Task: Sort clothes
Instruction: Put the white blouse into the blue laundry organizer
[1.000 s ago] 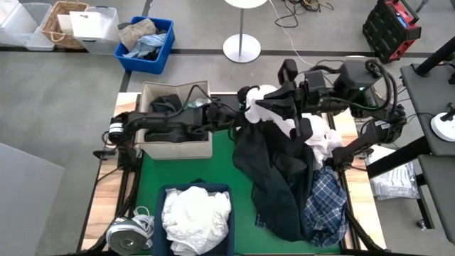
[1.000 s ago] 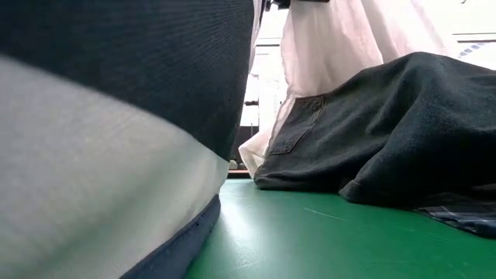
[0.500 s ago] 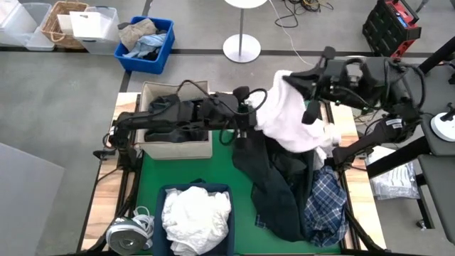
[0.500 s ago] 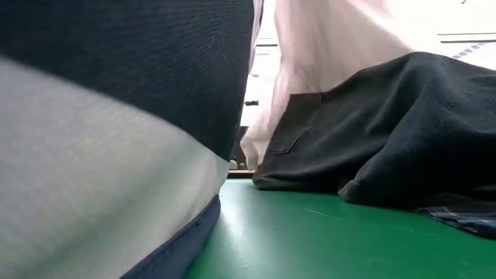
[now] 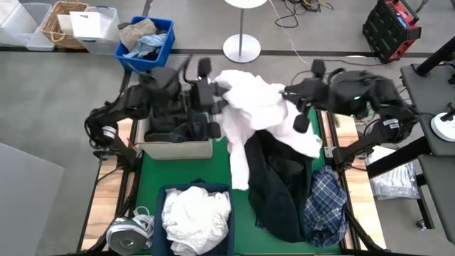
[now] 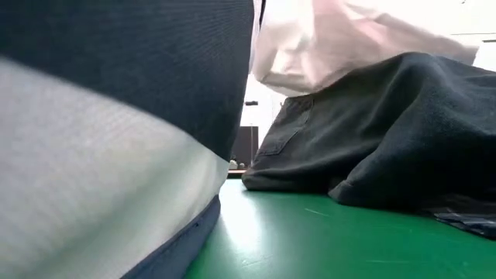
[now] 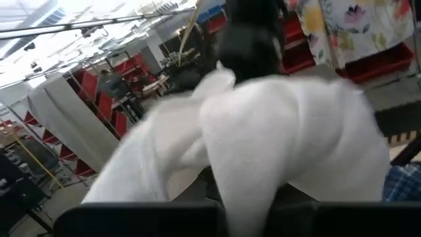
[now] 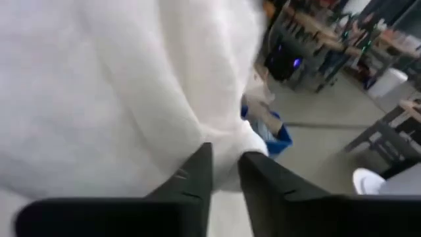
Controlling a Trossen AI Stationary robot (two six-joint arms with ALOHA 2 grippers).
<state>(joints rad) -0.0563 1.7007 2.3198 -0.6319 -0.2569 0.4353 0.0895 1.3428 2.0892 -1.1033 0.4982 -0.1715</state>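
Nearest the front edge of the desk [image 5: 142,186], a navy bin [image 5: 196,192] holds a heap of white clothes [image 5: 196,217], evidently the place for whites. Beside it on the green mat [image 5: 217,174] lies the unsorted pile: a dark garment [image 5: 274,188] spread wide and a plaid shirt [image 5: 323,203] at its right edge, both waiting their turn.

Above the pile a white garment [image 5: 259,107] hangs stretched between the two arms, lifted off the dark cloth so it can be moved without dragging the rest along. The right claw [image 8: 223,172] is pinched on a fold of it, fingers nearly together with cloth between them. The left claw [image 5: 213,99] meets the garment's other end near the tan bin [image 5: 174,148]; the left wrist view shows white cloth spilling over it, but I cannot tell whether its fingers are clamped.

The tan bin already holds dark garments [image 5: 170,128], so the white piece probably belongs in the navy bin instead.

Farther off, on the floor, a blue crate [image 5: 146,44] holds a cloth bundle.
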